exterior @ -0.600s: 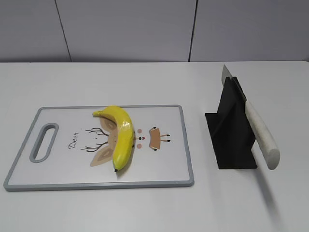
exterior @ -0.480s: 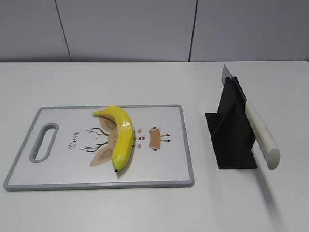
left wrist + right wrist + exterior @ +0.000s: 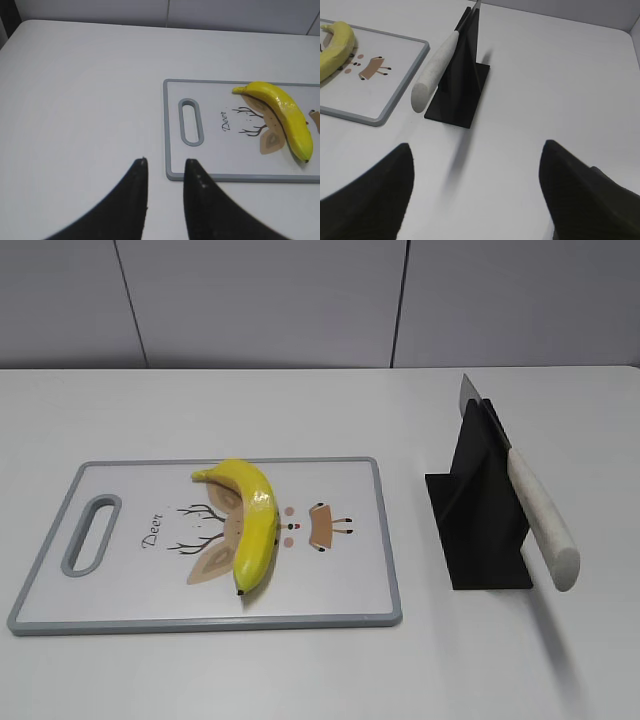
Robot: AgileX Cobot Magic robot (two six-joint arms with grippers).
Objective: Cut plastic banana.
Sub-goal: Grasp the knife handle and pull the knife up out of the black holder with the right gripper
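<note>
The plastic banana (image 3: 255, 520), glossy yellow with a dark tip, lies on a white cutting board (image 3: 340, 592) with a grey rim and a deer print. It also shows in the left wrist view (image 3: 282, 107) and the right wrist view (image 3: 335, 42). A knife with a pale stone-look handle (image 3: 540, 515) rests slanted in a black stand (image 3: 480, 535), handle toward the front. My left gripper (image 3: 166, 161) hovers over the table by the board's handle corner, jaws a narrow gap apart and empty. My right gripper (image 3: 477, 147) is wide open and empty, in front of the stand (image 3: 462, 85). Neither gripper shows in the exterior view.
The board has a slot handle (image 3: 90, 533) at its left end. The white table (image 3: 300, 410) runs back to a grey panelled wall. The knife handle (image 3: 435, 70) juts out of the stand toward the front, away from the board.
</note>
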